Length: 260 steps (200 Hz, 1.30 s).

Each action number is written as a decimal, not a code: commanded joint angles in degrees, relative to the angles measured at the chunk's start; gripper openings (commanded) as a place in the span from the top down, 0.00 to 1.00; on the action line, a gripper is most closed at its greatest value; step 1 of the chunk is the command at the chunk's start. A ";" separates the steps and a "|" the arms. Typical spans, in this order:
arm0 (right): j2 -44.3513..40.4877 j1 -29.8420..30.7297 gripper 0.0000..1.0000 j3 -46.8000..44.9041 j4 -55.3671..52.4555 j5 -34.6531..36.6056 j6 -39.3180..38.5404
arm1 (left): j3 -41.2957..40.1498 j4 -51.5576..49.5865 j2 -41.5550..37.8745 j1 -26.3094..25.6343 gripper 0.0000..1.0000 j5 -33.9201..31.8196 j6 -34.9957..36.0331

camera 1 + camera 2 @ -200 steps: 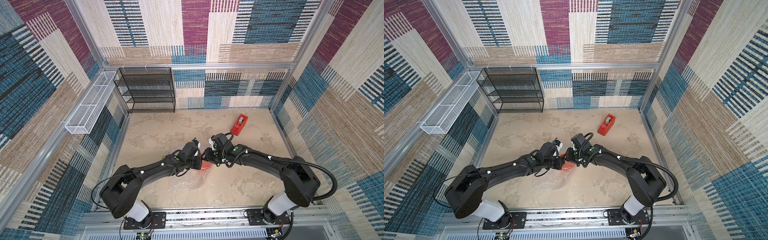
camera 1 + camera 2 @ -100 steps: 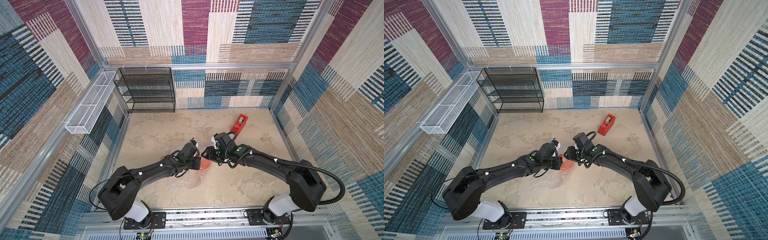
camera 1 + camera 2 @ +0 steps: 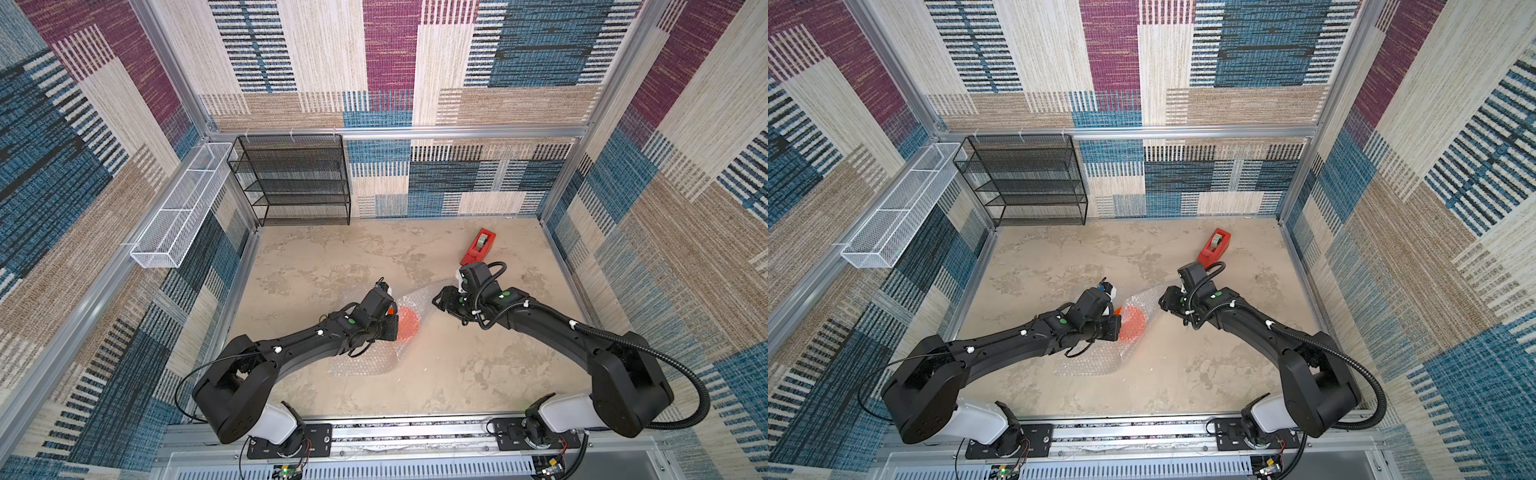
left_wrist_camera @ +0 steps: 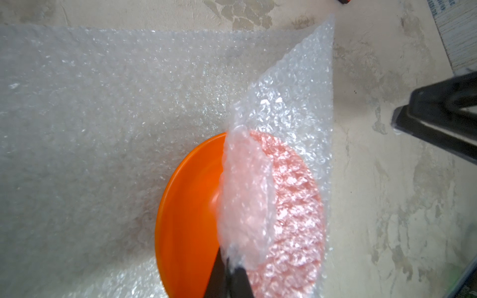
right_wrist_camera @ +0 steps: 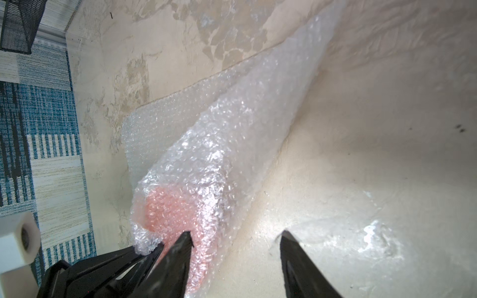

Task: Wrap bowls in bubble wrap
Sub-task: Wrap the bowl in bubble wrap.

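Since a second ago our right arm has backed off the bowl (image 4: 188, 206), which sits mid-table on the bubble wrap (image 3: 365, 365), half under a folded flap. Our left fingers (image 4: 241, 282) stay pinched shut on that flap's edge. We judge the first fold made; next the bare orange side needs covering. Our right fingers (image 5: 294, 258) stand apart, empty, bare table (image 3: 311, 257) around them, the tape dispenser (image 3: 478, 246) close behind.

Top views: high, looking down, whole scene. Wrist cams: close, share bubble wrap (image 4: 103, 103).
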 commanded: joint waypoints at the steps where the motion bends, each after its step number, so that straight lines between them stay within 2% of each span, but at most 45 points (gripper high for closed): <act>1: 1.47 -0.47 0.43 0.68 1.17 -0.58 -2.01 | 0.33 -2.11 -0.25 0.02 1.00 -2.94 -1.66; 32: 1.57 -1.62 0.42 -0.66 1.89 0.67 -1.97 | 0.92 -3.77 0.35 0.13 1.00 -4.40 -2.26; 113: 4.78 -6.68 0.42 0.99 4.89 -2.29 -4.30 | 0.74 -3.48 -0.03 0.09 1.00 -4.82 -2.53; 260: 23.38 -13.13 0.44 11.15 14.26 -12.76 -1.94 | 0.80 -4.28 0.60 0.09 1.00 -5.48 -2.79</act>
